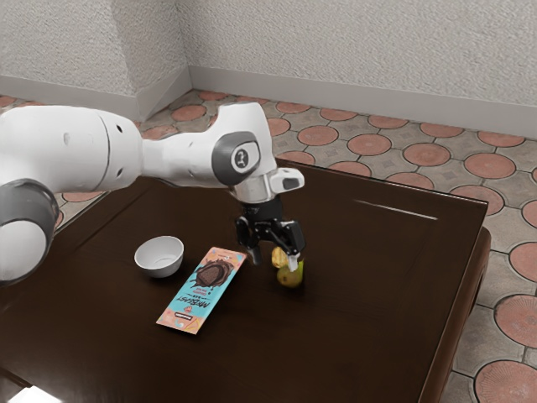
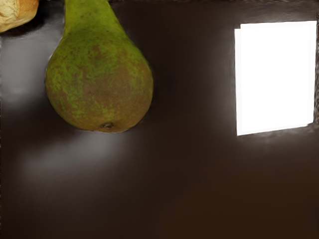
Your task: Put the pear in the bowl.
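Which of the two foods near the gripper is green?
The pear: its skin is green, mottled with brown, and it narrows to a neck. The other food is yellowish tan.

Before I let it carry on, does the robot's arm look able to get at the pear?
Probably yes: the open jaws hang close to the pear, and nothing seems to lie on it. A tan lump sits close beside it, though, and might crowd the grasp.
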### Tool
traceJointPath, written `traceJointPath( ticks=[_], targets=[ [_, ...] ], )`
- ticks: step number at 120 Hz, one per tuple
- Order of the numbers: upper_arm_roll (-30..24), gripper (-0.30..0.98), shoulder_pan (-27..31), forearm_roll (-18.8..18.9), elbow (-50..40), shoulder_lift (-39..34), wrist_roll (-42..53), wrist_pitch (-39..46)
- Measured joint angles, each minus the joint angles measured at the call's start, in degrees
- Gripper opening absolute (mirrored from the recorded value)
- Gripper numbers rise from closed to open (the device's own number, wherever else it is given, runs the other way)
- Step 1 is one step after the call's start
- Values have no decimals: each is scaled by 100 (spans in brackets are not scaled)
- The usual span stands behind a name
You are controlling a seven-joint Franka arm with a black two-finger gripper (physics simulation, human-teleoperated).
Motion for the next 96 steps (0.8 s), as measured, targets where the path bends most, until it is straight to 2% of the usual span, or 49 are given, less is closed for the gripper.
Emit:
traceJointPath(
  ticks=[20, 40, 96],
  targets=[
    [-3, 64, 9, 45, 396, 605, -1, 428],
    [64, 61, 26, 176, 599, 875, 2, 619],
    [68, 36, 28, 173, 648, 1146, 2, 1013]
  ],
)
